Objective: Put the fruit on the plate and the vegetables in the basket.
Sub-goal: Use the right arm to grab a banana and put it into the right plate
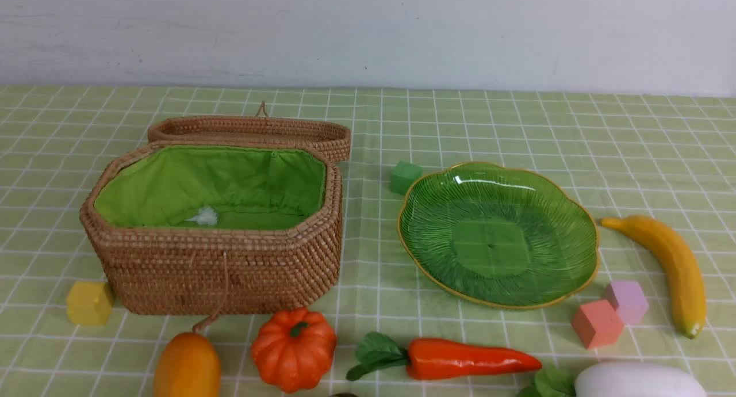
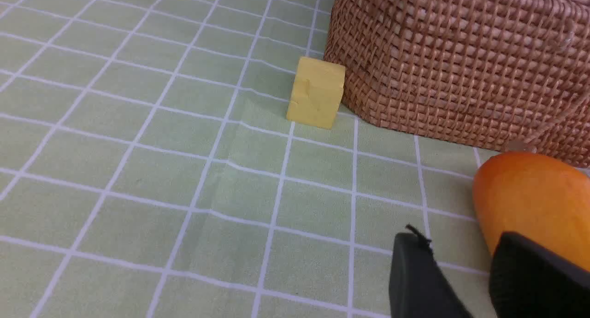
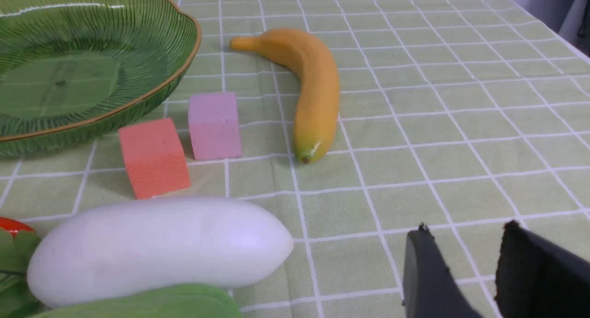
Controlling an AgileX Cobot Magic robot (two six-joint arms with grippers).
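The open wicker basket (image 1: 218,270) with green lining stands on the left, and the green glass plate (image 1: 494,236) on the right holds nothing. The banana (image 1: 667,264) lies right of the plate. Along the front edge lie the mango (image 1: 187,365), pumpkin (image 1: 293,348), carrot (image 1: 466,358) and white radish (image 1: 638,381). A dark fruit (image 1: 344,394) barely shows at the bottom edge. A pale green vegetable (image 3: 152,302) lies by the radish (image 3: 156,249). My left gripper (image 2: 461,244) is open beside the mango (image 2: 530,198). My right gripper (image 3: 465,232) is open over bare cloth.
The basket lid (image 1: 253,129) lies behind the basket. Cubes sit about: a yellow cube (image 1: 89,302) at the basket's left corner, a green cube (image 1: 405,176) behind the plate, and a salmon cube (image 1: 597,323) and a lilac cube (image 1: 627,301) between plate and banana. A small white tuft (image 1: 204,216) lies in the basket.
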